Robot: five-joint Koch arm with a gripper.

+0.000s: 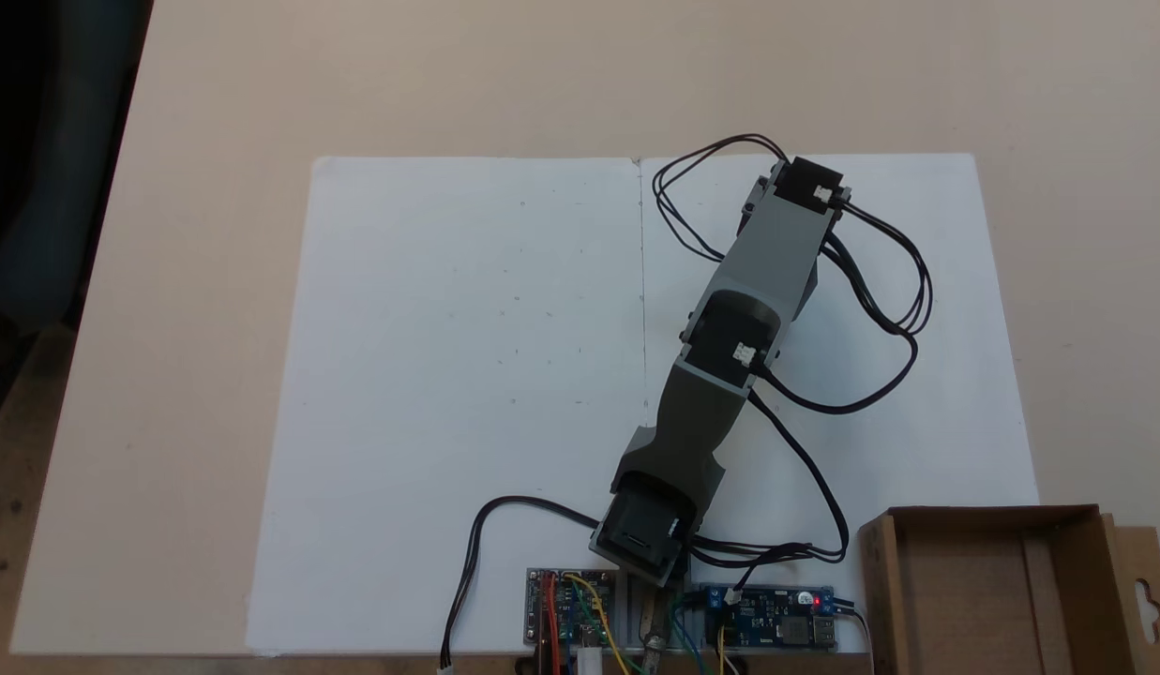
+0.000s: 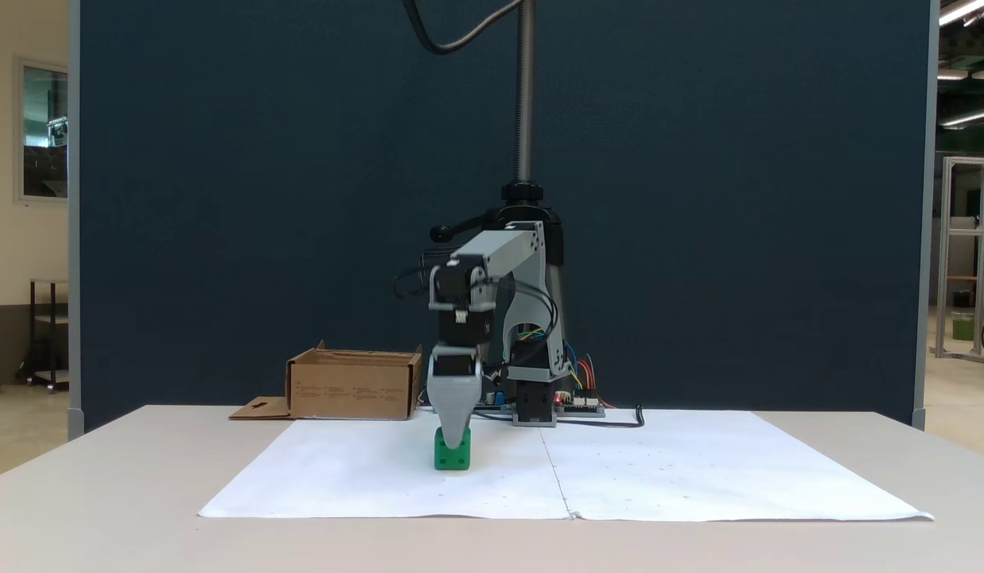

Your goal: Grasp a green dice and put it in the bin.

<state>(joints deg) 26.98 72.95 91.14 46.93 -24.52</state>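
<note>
The grey-and-black jointed arm is down low now, its grey tapered gripper pointing down at a slant and sitting right over the small bright green plastic dice with dark pips. The dice rests on the white paper sheet, well in front of the brown low-walled cardboard bin and off to that bin's right in this fixed view. One grey tip overlaps the cube's top face; the jaws line up one behind the other here, so whether they're wide, narrow or already pinching is something I cannot tell. From above, in a fixed view, the arm covers the cube, and the bin sits beside the circuit boards at the base.

So this looks like the grasp itself. To do it well: get the jaws straddling the cube squarely on flat faces, low enough to bite its middle and not a rounded edge. Close gently, then lift straight up before swinging toward the bin, high enough to clear its wall.
</note>
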